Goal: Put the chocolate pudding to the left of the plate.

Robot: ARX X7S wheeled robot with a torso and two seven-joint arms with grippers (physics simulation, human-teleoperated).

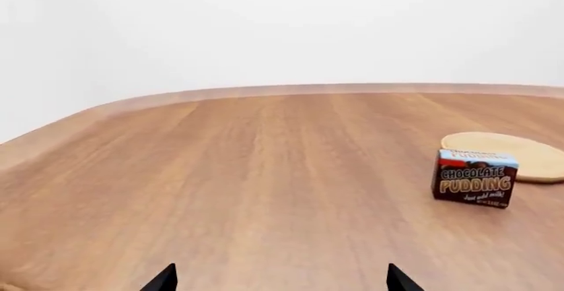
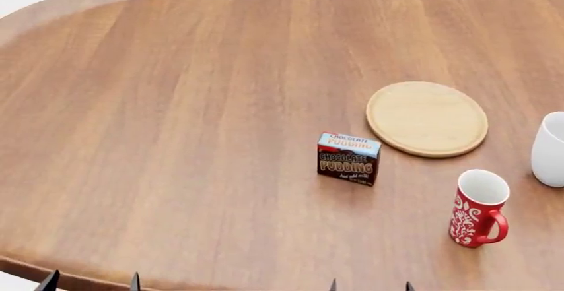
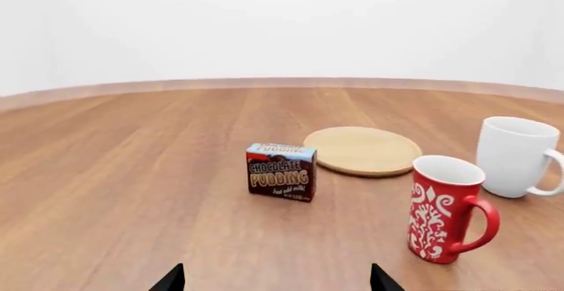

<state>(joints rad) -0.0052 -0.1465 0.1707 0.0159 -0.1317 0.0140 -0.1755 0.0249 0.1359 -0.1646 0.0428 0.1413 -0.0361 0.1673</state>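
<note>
The chocolate pudding [image 2: 349, 158] is a small carton with a light-blue top and dark brown front, standing upright on the wooden table just near-left of the plate [image 2: 427, 118], a flat round light-wood disc. Both show in the left wrist view, pudding [image 1: 474, 177] and plate [image 1: 511, 154], and in the right wrist view, pudding [image 3: 281, 171] and plate [image 3: 363, 150]. My left gripper [image 2: 91, 282] and right gripper [image 2: 371, 286] hang at the near table edge, both open and empty, only their black fingertips [image 1: 162, 279] [image 3: 171, 280] showing. The pudding lies well ahead of both.
A red patterned mug [image 2: 477, 208] stands near-right of the plate, and a white mug [image 2: 551, 149] sits at the right edge of view. The table's [image 2: 176, 106] curved rim runs along the far and left sides.
</note>
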